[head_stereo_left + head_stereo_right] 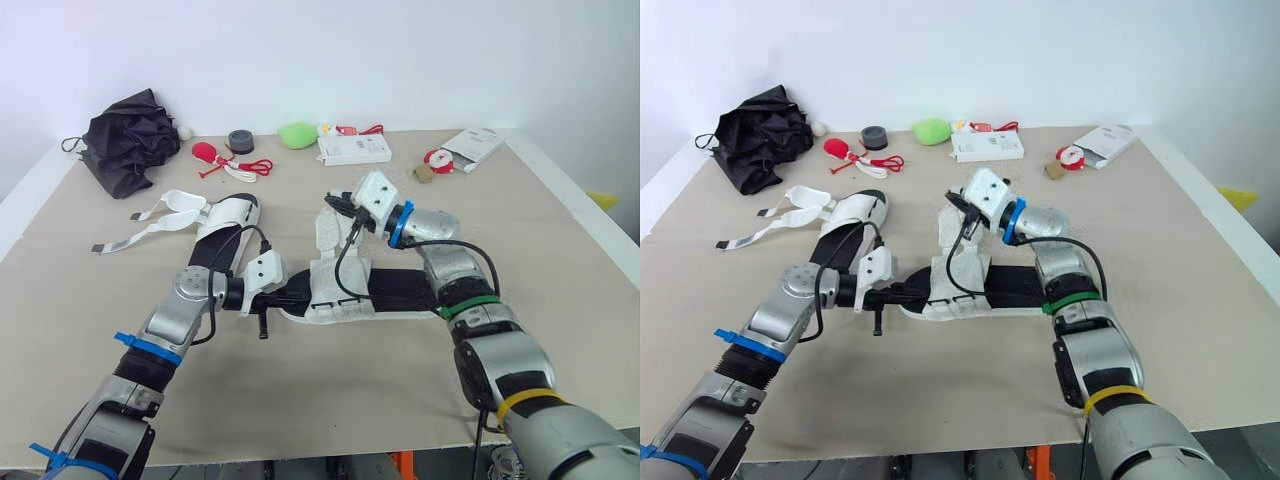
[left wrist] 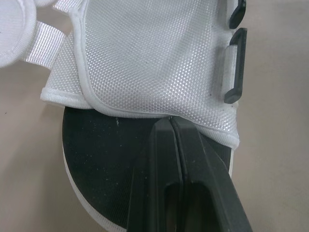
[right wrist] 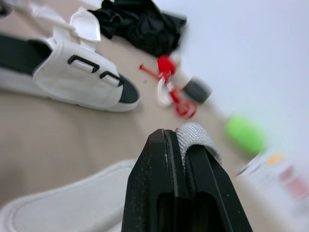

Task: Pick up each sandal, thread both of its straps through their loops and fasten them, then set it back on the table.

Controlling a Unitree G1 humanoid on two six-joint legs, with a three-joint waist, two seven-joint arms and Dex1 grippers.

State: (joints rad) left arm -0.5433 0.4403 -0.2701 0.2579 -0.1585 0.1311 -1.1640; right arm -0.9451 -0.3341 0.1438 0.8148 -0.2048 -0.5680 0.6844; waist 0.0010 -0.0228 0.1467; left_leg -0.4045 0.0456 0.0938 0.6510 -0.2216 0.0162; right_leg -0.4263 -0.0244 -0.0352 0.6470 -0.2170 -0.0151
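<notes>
The right fingers [image 3: 153, 174] are closed tight on the end of a white mesh strap [image 3: 195, 134], which stands up between their tips. That strap rises from the near sandal [image 1: 350, 292], which lies flat on the table [image 1: 560, 260] between the two arms. The left fingers [image 2: 155, 159] are pressed together with no gap. Their tips rest on the sandal's black footbed [image 2: 96, 145], right against the hem of its white mesh flap [image 2: 145, 58], and I cannot tell whether anything is pinched between them. Two black loops [image 2: 236, 63] sit on the near edge of that flap. The second sandal [image 1: 228, 222] lies farther back on the robot's left, apart from the first. Its loose straps [image 1: 150, 218] are spread out across the table, and its own pair of black loops [image 3: 94, 67] is on the side of its upper. Along the back of the table are a crumpled black fabric bundle [image 1: 130, 140], a red and white item [image 1: 225, 160], a black roll [image 1: 240, 138], a green object [image 1: 297, 133], a white box [image 1: 352, 148] and a white packet [image 1: 472, 145].
</notes>
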